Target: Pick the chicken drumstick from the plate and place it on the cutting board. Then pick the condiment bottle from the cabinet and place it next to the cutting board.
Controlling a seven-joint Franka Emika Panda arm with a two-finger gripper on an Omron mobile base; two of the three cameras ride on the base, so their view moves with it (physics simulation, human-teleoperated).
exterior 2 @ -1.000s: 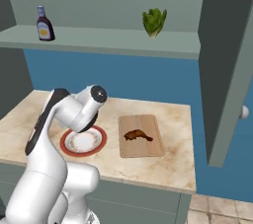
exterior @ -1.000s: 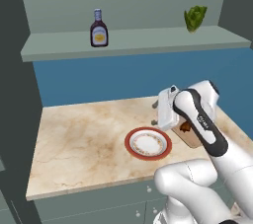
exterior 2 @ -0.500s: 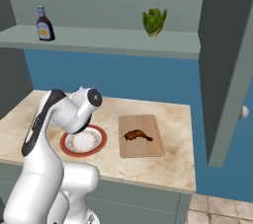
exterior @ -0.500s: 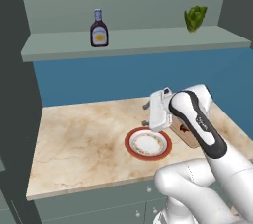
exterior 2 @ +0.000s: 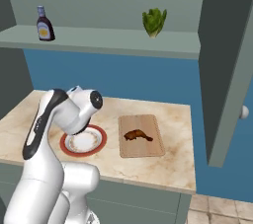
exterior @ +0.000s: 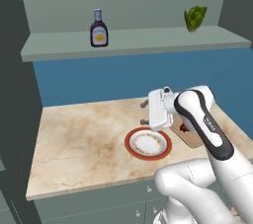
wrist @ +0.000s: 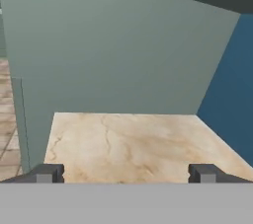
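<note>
The chicken drumstick (exterior 2: 137,135) lies on the cutting board (exterior 2: 143,149), to the right of the empty plate (exterior 2: 83,140) on the marble counter. My gripper (exterior: 144,112) hovers above the far left of the plate (exterior: 148,143), pointing sideways to the left, open, with nothing between its fingers. In the hand view the gripper (wrist: 123,173) faces along the counter toward a grey-green side panel. The condiment bottle (exterior: 99,29) stands upright on the cabinet shelf (exterior: 138,40) at the upper left, well above and away from the hand. My arm hides most of the cutting board (exterior: 196,138) in the left base view.
A green leafy vegetable (exterior 2: 154,21) sits on the shelf to the right. A dark side panel (exterior: 15,94) bounds the counter (exterior: 84,139) on the left. An open cabinet door (exterior 2: 227,70) hangs at the right. A blue wall backs the counter.
The hand has swung left from beside the cutting board to above the plate's far side and turned to point left. The drumstick stays on the board. The jaws stay open.
</note>
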